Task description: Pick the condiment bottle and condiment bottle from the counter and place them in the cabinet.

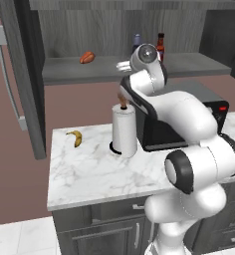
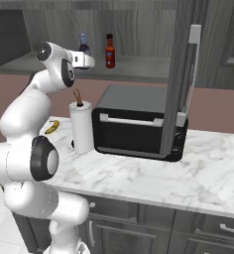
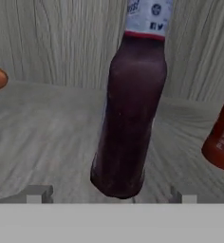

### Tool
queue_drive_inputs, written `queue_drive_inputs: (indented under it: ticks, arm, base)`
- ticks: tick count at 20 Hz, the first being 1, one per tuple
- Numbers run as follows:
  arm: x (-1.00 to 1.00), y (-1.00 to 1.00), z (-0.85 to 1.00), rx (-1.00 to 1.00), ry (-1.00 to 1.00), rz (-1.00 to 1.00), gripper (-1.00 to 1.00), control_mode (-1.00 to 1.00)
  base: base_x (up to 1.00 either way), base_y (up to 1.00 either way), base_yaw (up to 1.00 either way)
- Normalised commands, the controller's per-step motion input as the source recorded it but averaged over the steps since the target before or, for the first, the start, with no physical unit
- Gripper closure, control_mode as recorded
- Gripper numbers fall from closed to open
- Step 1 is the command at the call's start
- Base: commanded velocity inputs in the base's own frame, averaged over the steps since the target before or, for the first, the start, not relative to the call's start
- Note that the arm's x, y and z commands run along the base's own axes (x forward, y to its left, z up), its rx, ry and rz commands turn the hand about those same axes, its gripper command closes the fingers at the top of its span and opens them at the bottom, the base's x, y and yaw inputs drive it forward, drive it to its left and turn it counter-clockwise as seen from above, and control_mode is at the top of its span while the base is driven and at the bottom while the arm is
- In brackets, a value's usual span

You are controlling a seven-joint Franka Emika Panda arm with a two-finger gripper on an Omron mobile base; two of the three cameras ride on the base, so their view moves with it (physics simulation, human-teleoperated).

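The dark-purple condiment bottle (image 3: 130, 109) with its pale-blue cap stands upright on the cabinet shelf (image 1: 89, 70). It also appears near the front of the shelf (image 1: 137, 41) (image 2: 83, 45). My gripper (image 3: 110, 195) is open, its two tips spread wide on either side of the bottle's base and not touching it. The slim red condiment bottle (image 2: 109, 51) with a red cap stands on the same shelf just to the right (image 1: 161, 48), and its edge shows in the hand view (image 3: 223, 137). The marble counter (image 1: 89, 169) lies below.
The cabinet door (image 1: 20, 74) hangs open at the left, its silver handle (image 2: 194, 64) far from the toaster oven (image 2: 139, 129). A white paper-towel roll (image 1: 124, 130) and a banana (image 1: 75, 137) sit on the counter. An orange-red food item (image 1: 87, 57) lies on the shelf's left.
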Motion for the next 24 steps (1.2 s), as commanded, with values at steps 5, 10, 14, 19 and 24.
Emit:
queue_drive_inputs:
  ticks: [5, 10, 14, 19, 24]
  arm:
    - [-0.55, 0.0, 0.0, 0.01, 0.0, -0.03, -1.0, -1.0]
    - [-0.46, -0.03, -0.01, 0.02, 0.03, -0.04, -1.0, -1.0]
    - [-0.39, -0.01, -0.17, 0.05, 0.1, -0.03, -1.0, -1.0]
    - [-0.33, 0.0, -0.49, 0.08, 0.15, -0.01, -1.0, -1.0]
    - [-0.26, 0.0, -0.79, 0.08, 0.2, 0.0, -1.0, -1.0]
  base:
    - [0.0, 0.0, 0.0]
    - [0.0, 0.0, 0.0]
    - [0.0, 0.0, 0.0]
    - [0.0, 0.0, 0.0]
    - [0.0, 0.0, 0.0]
